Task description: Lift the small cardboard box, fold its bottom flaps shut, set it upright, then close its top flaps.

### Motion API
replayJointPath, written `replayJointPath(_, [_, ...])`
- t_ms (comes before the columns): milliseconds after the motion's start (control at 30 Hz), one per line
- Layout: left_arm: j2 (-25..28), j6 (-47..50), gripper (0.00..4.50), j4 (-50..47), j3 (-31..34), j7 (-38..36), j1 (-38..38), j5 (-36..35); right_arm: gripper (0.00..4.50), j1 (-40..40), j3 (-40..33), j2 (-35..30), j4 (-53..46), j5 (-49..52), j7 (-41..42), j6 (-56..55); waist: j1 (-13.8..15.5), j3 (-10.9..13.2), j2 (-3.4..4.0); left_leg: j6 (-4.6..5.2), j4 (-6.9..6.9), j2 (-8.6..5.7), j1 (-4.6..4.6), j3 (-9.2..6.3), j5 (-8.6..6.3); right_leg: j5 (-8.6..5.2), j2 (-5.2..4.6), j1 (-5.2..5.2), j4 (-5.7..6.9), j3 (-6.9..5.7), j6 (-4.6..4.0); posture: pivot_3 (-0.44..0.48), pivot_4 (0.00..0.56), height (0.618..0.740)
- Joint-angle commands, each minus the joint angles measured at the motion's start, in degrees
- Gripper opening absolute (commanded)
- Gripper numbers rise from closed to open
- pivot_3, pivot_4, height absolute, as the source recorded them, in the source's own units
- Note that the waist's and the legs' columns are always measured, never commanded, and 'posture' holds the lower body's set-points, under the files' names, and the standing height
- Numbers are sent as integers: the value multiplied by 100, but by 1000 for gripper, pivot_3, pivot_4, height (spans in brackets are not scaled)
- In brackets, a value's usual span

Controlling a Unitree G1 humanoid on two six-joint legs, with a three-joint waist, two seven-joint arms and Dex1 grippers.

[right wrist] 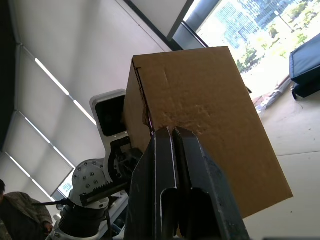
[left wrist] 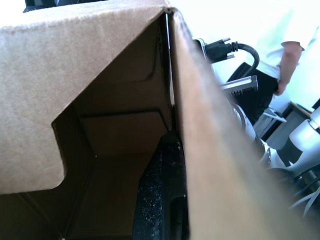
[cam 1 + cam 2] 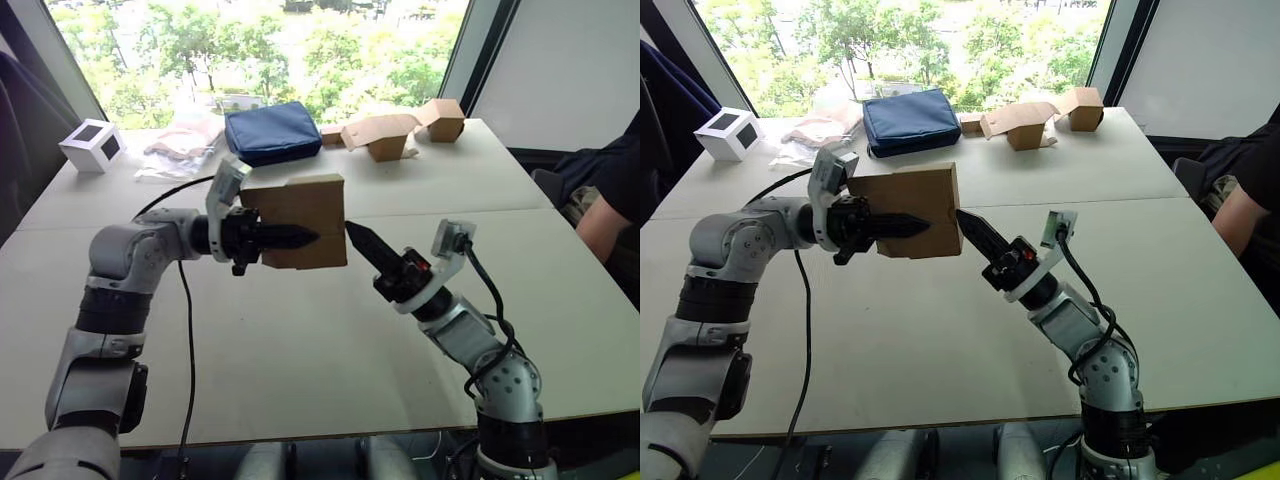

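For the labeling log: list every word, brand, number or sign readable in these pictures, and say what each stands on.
None can be read.
The small cardboard box, held by the left gripper, is plain brown.
The white cube, blue pouch and far cardboard boxes show no legible print.

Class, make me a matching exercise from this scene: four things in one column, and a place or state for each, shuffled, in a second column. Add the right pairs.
Things:
1. small cardboard box
2. white cube
3. blue pouch
4. right gripper

Places or states:
A. far left corner of the table
B. shut, tip at the box's right edge
C. held off the table by the left gripper
D. lying at the far edge, by the window

Pairs: 1-C, 2-A, 3-D, 4-B
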Motion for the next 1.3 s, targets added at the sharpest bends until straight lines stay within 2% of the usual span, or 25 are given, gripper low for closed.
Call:
replayJointPath(33, [147, -238, 0, -178, 51, -74, -115, 124, 46, -19, -189, -215, -225, -222, 31, -174, 0, 0, 0, 0, 0, 0, 0, 0, 0, 0, 0, 0, 0, 0, 0, 0, 150, 740])
replayJointPath(233, [365, -1145, 0, -245, -595, 172, -225, 1318, 46, 10, -600, -932, -53, -940, 112, -414, 26, 0, 0, 0, 0, -3, 0, 1, 0, 0, -2, 4, -2, 0, 0, 0, 150, 740])
replayJointPath(367, [626, -1759, 0, 218, -1656, -174, -782, 2532, 46, -110, -607, -1532, 257, -1636, 311, -504, 26, 1, -2, 0, 0, -2, 0, 2, 0, 0, 1, 4, -3, 0, 0, 0, 150, 740])
replayJointPath(433, [534, -1908, 0, 547, -2098, -229, -1235, 3022, 46, -54, -505, -1947, 302, -2083, 538, -554, 39, 1, -2, 0, 1, -4, 0, 3, 0, 0, 3, 7, -4, -2, 0, 0, 150, 740])
replayJointPath(533, [439, -2032, 0, 845, -2559, -356, -1631, 3550, 46, 73, -318, -2297, 300, -2545, 755, -583, 29, 2, -2, 6, 2, -5, -1, 3, -2, -1, 5, 13, -7, -2, 2, 0, 150, 740])
replayJointPath(667, [312, -1401, 0, 943, -3402, -518, -2135, 4372, 46, 284, -108, -2432, 93, -2918, 851, -560, -4, 2, -2, 11, 3, 0, -1, 4, -5, -2, 13, 14, -8, 0, 2, 0, 150, 740])
replayJointPath(767, [451, -1168, 0, 628, -3631, -1100, -2315, 4435, 46, 313, -1, -2352, 9, -3121, 800, -584, -26, 5, 1, 11, 3, 6, -2, 4, -5, -2, 21, 10, -6, 4, 3, 0, 150, 740])
replayJointPath(967, [541, -765, 0, 636, -4101, -1656, -2794, 4791, 46, 500, 133, -2082, -75, -3445, 681, -715, 23, 6, 0, 11, 7, 7, -3, 0, -5, -3, 22, 12, -6, 3, 3, 0, 150, 740])
replayJointPath(1133, [930, -233, 0, 264, -4967, -1735, -3414, 3895, 46, 670, 345, -1686, -97, -3825, 440, -901, 9, 7, -1, 11, 12, 7, -4, -3, -5, -3, 21, 14, -4, 4, 3, 0, 150, 740])
replayJointPath(1300, [1098, -229, 0, 202, -5550, -1735, -3786, 3541, 46, 808, 198, -1400, -220, -3808, 273, -930, 7, 7, 2, 10, 12, 8, -4, -4, -5, -3, 22, 10, -1, 6, 3, 0, 150, 740])
